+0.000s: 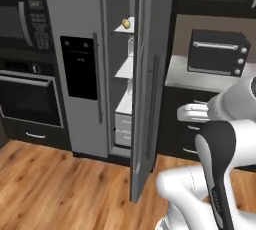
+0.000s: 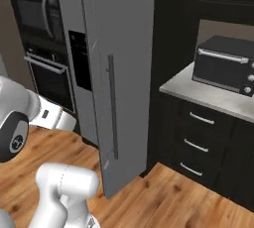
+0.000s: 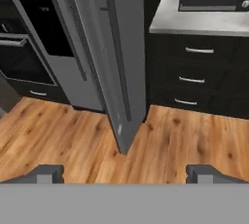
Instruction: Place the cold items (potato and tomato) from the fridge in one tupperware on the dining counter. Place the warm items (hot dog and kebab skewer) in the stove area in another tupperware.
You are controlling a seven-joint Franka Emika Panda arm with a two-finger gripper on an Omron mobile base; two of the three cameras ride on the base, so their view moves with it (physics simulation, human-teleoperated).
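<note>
A small yellowish potato (image 1: 126, 23) lies on an upper shelf inside the fridge (image 1: 80, 64), seen through the gap beside the open right door (image 1: 147, 74). My gripper (image 3: 125, 174) is open with nothing between its fingertips (image 3: 48, 173). It hangs high over the wooden floor, a good way in front of the door's (image 3: 116, 47) outer edge and pointing at it. The tomato, hot dog, kebab skewer and tupperware are out of view.
The open fridge door (image 2: 119, 73) juts into the room. To its right, a counter (image 1: 200, 79) carries a black toaster oven (image 1: 217, 51) above dark drawers (image 3: 194, 72). A microwave (image 1: 25, 21) and a wall oven (image 1: 27, 99) stand left of the fridge.
</note>
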